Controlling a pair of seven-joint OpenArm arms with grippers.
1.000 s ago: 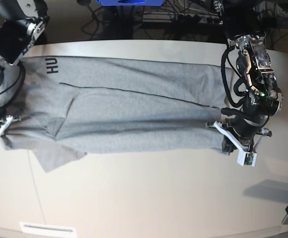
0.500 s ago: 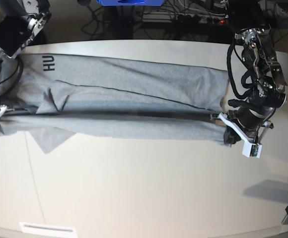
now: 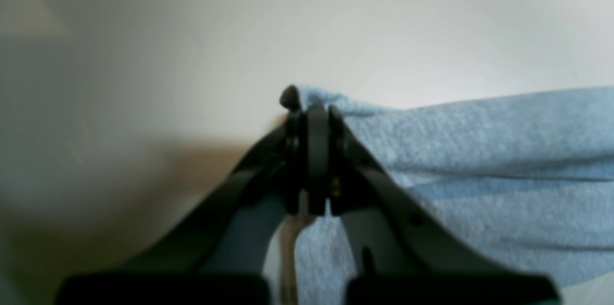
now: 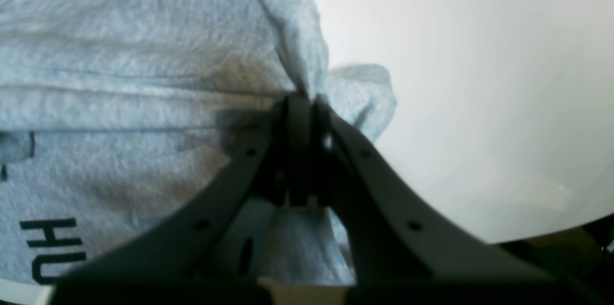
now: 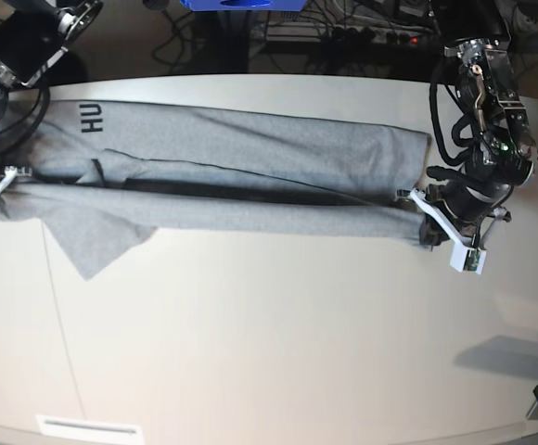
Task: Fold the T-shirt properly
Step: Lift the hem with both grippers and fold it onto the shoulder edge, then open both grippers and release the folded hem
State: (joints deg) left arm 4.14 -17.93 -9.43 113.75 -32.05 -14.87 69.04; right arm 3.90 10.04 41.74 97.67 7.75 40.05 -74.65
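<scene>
1. The T-shirt (image 5: pixel 241 176) lies stretched across the upper half of the base frame, on the table (image 5: pixel 278 352), lettering at upper left
2. My left gripper (image 3: pixel 309 103) is clamped on its right-hand edge; my right gripper (image 4: pixel 300 99) is clamped on bunched cloth at the far left
3. Judged progress: first lengthwise fold underway, near edge lifted; sleeve flap loose, cross folds remain
4. Containers: none in view
</scene>
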